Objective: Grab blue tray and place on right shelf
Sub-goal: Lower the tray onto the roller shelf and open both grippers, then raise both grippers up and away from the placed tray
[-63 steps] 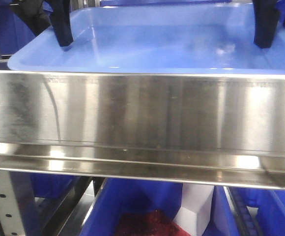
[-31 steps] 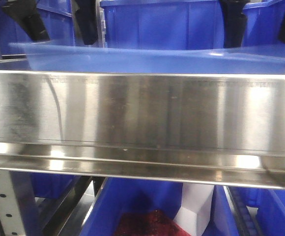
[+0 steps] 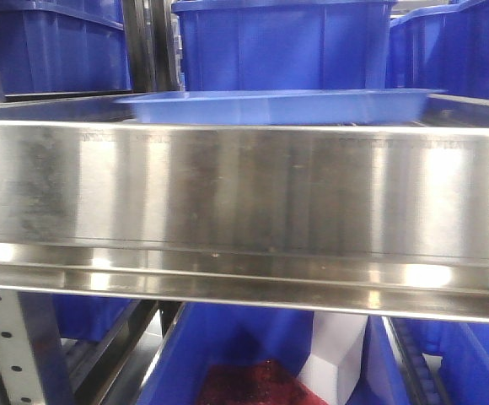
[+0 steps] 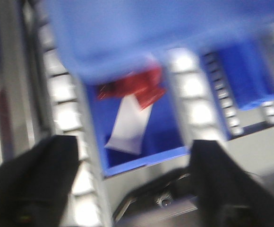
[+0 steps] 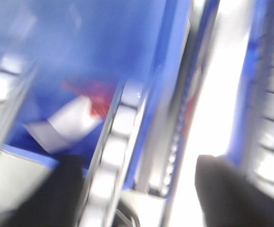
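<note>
Though blurred, both wrist views are showing the left end effector (image 4: 132,170) and right end effector (image 5: 144,189) with jaws apart, gripping nothing. Beyond the steel lip of the right shelf (image 3: 244,186), the blue tray (image 3: 278,105) is lying flat on it, free of either arm, before dark-blue bins (image 3: 287,42). The placing is looking done; only pulling clear is remaining.

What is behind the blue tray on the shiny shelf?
Dark-blue storage bins stand behind the blue tray. Their walls hide anything inside, and the shelf lip covers the tray's base.
</note>
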Controlling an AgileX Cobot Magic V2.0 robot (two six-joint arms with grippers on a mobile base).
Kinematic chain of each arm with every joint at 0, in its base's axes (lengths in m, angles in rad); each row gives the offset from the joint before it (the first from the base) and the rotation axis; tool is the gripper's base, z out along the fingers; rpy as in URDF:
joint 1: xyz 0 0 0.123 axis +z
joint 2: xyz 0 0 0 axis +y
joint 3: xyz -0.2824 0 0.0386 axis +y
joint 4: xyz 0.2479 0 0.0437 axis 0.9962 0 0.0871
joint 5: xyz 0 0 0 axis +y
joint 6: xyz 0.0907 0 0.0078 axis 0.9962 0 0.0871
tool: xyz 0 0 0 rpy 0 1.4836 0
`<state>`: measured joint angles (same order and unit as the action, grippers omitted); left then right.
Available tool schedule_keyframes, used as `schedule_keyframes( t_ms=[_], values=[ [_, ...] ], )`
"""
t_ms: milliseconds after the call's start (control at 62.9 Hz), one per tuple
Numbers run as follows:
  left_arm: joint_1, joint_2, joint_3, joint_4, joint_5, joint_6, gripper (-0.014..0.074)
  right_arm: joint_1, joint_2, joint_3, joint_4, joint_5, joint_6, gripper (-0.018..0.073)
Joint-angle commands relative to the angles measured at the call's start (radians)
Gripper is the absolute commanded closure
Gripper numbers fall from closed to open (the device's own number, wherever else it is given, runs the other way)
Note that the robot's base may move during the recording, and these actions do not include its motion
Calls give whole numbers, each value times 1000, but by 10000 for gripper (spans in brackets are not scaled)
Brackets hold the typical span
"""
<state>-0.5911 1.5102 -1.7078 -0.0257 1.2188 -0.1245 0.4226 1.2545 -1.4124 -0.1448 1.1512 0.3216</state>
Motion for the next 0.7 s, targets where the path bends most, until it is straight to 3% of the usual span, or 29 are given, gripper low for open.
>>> schedule_keyframes(
  t_ms=[0,111,223,366,683],
  values=[
    [-54,-157,63,-6,-100,6,366,-1,-143,33,-7,-68,-32,291],
    [-117,-304,205,-6,-190,6,503,-1,-310,140,-7,-115,-83,511],
    [-174,-462,374,-6,-282,6,645,-1,-480,282,-7,-190,-122,508],
    [-209,-669,618,-6,-441,6,645,-1,-711,496,-7,-332,-152,508],
    [-209,-1060,1090,26,-808,7,645,-1,-1033,866,-7,-600,-152,508]
  ],
)
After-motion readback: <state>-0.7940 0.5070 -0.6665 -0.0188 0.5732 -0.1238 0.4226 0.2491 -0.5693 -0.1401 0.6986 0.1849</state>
